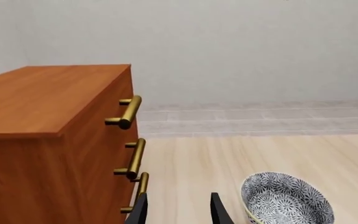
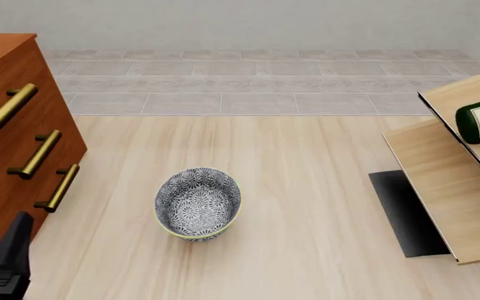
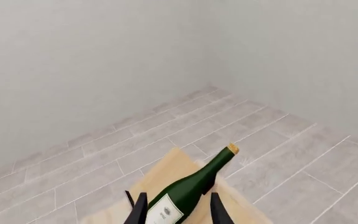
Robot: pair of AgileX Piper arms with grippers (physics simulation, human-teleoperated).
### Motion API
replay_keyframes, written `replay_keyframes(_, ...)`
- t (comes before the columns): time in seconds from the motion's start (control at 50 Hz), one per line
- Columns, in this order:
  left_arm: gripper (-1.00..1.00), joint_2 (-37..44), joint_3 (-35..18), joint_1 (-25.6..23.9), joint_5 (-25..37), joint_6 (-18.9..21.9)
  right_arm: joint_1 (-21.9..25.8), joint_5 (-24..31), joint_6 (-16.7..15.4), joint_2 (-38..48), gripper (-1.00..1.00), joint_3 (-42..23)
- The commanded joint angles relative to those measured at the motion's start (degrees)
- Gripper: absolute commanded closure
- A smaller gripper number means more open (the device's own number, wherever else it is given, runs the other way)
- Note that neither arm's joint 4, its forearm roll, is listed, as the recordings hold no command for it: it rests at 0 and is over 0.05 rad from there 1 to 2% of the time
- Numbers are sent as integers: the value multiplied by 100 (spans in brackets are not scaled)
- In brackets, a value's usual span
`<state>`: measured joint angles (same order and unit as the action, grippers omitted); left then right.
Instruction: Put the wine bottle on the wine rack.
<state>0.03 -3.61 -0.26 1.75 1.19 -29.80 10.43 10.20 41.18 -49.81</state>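
left gripper (image 2: 7, 256) sitting low at the near left, fingers parted; right gripper (image 3: 175, 207) fingers parted too.

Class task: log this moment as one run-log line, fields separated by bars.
wine bottle: lying on wine rack | right claw: open, clear of bottle | left claw: open, by cabinet | bowl: on table

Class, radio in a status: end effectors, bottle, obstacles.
Left end effector open, empty. Right end effector open, clear of wine bottle. Bottle over wine rack. Nothing blocking.
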Motion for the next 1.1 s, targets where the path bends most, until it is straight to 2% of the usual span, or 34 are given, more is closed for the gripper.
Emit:
replay_keyframes(0.02, -100, -1, -107, 32, 81, 23, 146, -90, -192, -407, -100, 436)
replay_keyframes(0.3, -100, -2, -289, 59, 226, 61, 548, 56, -549, -1182, -100, 830)
replay_keyframes(0.44, -100, -2, -407, 74, 331, 82, 732, 259, -588, -1512, -100, 964)
replay_keyframes(0.76, -100, -2, -647, 106, 531, 174, 1138, 796, -992, -2197, -100, 815)
replay_keyframes(0.8, -100, -2, -690, 106, 564, 177, 1192, 868, -1165, -2342, -100, 820)
replay_keyframes(0.86, -100, -2, -719, 118, 583, 199, 1206, 919, -1126, -2382, -100, 817)
replay_keyframes(0.94, -100, -2, -770, 123, 633, 231, 1330, 1053, -1316, -2624, -100, 835)
replay_keyframes(1.1, -100, -2, -862, 135, 700, 253, 1411, 1221, -1326, -2753, -100, 830)
